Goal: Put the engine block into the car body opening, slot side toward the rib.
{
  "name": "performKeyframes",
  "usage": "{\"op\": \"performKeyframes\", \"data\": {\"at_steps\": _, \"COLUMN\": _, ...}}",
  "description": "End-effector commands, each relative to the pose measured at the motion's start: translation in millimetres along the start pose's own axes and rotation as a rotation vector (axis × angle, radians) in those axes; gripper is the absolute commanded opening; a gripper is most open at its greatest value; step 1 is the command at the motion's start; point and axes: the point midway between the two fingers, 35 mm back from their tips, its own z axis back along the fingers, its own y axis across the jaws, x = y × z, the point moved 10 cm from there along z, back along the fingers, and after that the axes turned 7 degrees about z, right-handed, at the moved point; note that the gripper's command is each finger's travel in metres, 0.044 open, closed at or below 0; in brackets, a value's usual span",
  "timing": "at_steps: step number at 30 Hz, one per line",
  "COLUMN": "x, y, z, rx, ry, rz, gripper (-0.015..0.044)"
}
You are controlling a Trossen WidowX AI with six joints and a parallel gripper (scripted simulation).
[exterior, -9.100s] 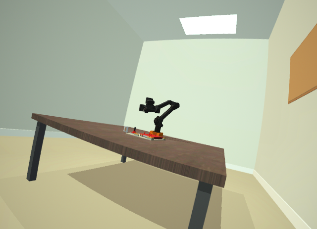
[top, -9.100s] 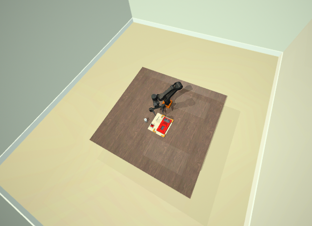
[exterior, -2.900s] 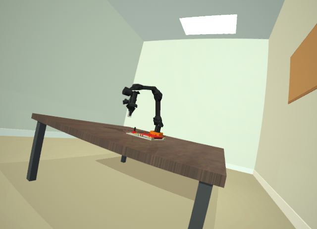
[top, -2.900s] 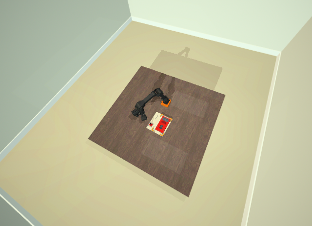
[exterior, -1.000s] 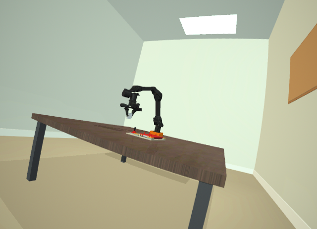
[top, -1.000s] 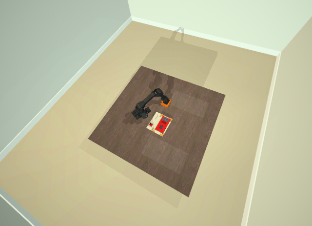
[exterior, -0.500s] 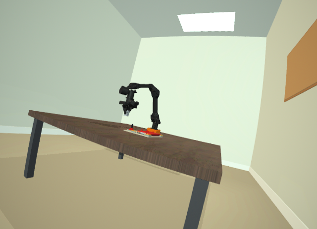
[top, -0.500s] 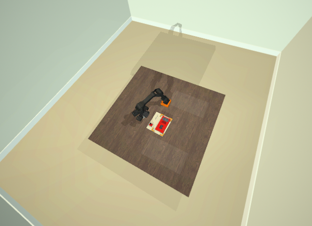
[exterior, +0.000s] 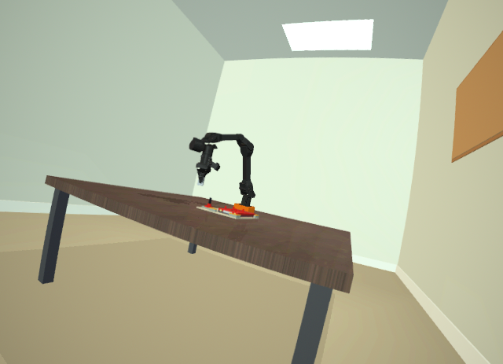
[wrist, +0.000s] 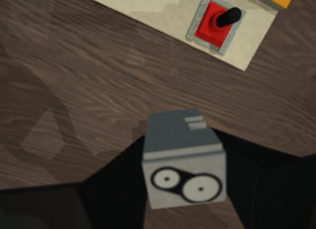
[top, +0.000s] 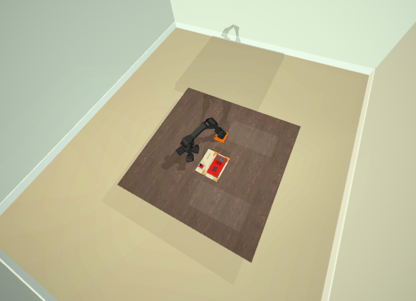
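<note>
Grasping the engine block (exterior: 200, 183) (wrist: 187, 182) in the claw (top: 188, 151) (exterior: 200, 180) (wrist: 176, 138). Visibly raised above the bench (top: 262, 190) (exterior: 284, 238) (wrist: 99, 66) in the exterior view; marked with two black-ringed white discs only in the wrist view.

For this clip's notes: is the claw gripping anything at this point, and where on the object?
Yes: the claw holds the grey engine block by its two opposite sides, left and right in the wrist view.
</note>
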Motion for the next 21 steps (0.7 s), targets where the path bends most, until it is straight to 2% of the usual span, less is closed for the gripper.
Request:
{"op": "performKeyframes", "data": {"at_steps": 1, "x": 0, "y": 0, "z": -1, "rx": 0.002, "ry": 0.000, "rz": 0.118, "gripper": 0.0000}}
{"op": "performKeyframes", "data": {"at_steps": 11, "x": 0, "y": 0, "z": -14, "rx": 0.002, "ry": 0.000, "rz": 0.303, "gripper": 0.0000}}
{"op": "performKeyframes", "data": {"at_steps": 21, "x": 0, "y": 0, "z": -34, "rx": 0.002, "ry": 0.000, "rz": 0.309, "gripper": 0.0000}}
